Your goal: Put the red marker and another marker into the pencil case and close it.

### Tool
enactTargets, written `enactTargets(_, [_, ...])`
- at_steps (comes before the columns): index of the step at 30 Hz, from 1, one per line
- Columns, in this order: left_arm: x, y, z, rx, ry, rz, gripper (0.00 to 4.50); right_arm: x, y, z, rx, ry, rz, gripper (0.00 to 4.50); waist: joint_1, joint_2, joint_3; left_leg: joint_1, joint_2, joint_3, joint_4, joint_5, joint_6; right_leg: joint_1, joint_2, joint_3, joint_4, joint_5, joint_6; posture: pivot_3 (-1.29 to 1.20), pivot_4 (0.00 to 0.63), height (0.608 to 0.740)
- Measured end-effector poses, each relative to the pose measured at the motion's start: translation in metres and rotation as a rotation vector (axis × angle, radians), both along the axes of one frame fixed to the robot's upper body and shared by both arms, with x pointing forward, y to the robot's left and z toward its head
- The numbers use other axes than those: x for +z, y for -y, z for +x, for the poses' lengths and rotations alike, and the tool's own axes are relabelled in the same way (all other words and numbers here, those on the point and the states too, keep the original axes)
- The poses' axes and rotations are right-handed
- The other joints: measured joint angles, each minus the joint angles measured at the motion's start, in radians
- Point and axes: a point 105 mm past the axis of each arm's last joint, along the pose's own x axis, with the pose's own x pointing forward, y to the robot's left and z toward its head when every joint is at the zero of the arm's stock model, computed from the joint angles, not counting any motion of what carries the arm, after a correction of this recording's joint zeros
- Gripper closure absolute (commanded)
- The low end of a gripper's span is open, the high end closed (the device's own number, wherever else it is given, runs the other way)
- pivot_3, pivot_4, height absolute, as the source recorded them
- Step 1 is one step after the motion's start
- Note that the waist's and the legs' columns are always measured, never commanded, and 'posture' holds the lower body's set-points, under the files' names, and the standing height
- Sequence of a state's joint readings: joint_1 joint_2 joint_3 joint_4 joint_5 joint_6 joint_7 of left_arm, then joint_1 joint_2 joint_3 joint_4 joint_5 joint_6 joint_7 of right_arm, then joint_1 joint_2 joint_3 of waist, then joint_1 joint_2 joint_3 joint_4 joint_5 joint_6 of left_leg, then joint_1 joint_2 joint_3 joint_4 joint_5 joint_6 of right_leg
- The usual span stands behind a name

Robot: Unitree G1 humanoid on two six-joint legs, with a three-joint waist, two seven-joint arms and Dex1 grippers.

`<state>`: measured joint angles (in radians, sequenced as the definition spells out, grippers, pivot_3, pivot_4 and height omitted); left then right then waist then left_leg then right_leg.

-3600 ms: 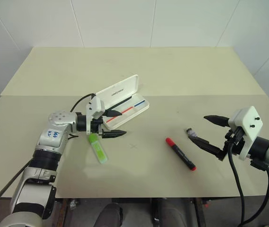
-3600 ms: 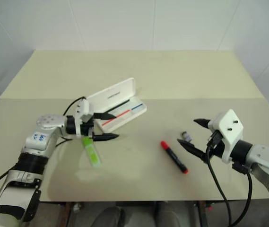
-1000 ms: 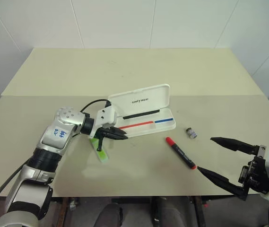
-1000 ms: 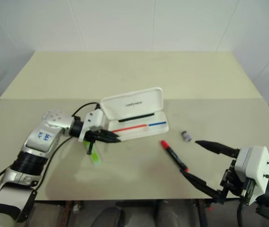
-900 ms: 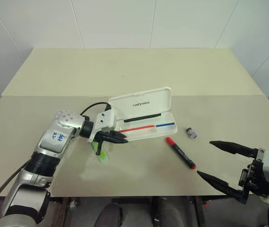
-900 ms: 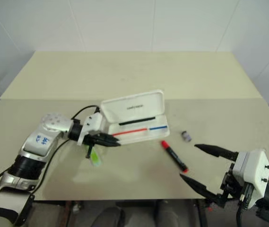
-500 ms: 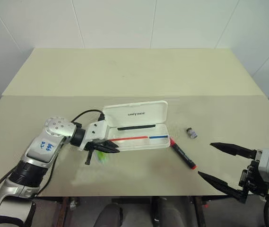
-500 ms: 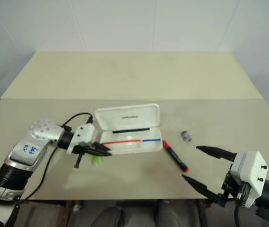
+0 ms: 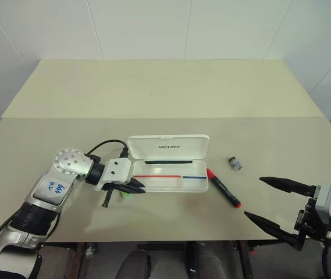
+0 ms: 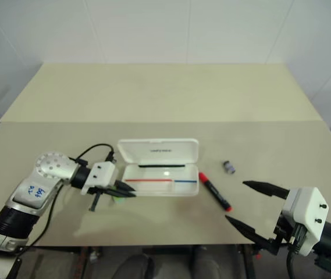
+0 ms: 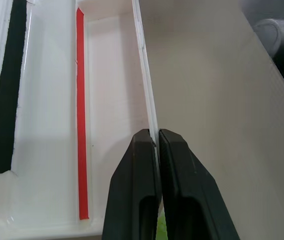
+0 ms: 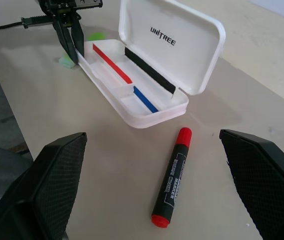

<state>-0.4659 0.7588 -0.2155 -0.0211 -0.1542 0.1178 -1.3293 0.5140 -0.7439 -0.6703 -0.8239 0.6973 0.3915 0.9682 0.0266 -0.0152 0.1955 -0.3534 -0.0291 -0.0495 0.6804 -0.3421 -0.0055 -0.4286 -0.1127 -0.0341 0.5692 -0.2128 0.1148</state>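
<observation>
Fingers of left gripper (image 9: 135, 187) pinched shut on front wall of open white hard-plastic pencil case (image 9: 171, 183), lower centre, likely steadying it | right gripper (image 9: 277, 208) spread wide, empty | red-capped black marker (image 9: 223, 188) just right of case | light green highlighter (image 10: 118, 199) mostly hidden under left fingers

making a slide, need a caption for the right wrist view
Open right gripper hovers over the red marker beside the open pencil case, whose front wall the left gripper pinches.

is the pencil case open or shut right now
Open. The pencil case has its lid raised behind the tray, showing the red, black and blue lines inside. No marker lies in it; the red marker is beside it.
</observation>
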Motion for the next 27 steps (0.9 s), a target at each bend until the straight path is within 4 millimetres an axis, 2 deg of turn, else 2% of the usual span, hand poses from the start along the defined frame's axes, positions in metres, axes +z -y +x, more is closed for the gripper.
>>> enactTargets(6, [-0.0062,-0.0004,0.0036,0.003,0.055,0.051,4.47,-0.0013,0.0009,-0.0001,-0.006,-0.004,-0.008,0.00,0.000,0.000,0.000,0.000,0.001,0.001,0.000,0.000,0.000,0.000,0.000,0.000,0.000,0.000,0.000,0.00,0.150,0.740])
enactTargets(21, [-0.0088,0.0012,0.0058,0.018,0.058,0.045,4.47,-0.0001,0.0043,0.0044,-0.026,0.014,-0.019,0.00,0.000,0.000,0.000,0.001,0.004,0.002,0.000,0.000,0.000,0.000,0.001,0.001,0.000,0.000,0.000,0.00,0.150,0.740])
enactTargets(27, [-0.0063,0.0055,0.0035,0.002,0.065,0.035,2.71,-0.0010,0.0026,0.0056,-0.019,0.012,-0.013,0.00,0.000,0.000,0.000,0.001,0.004,0.002,0.000,0.000,0.000,0.000,0.001,0.001,0.000,0.000,0.000,0.00,0.150,0.740])
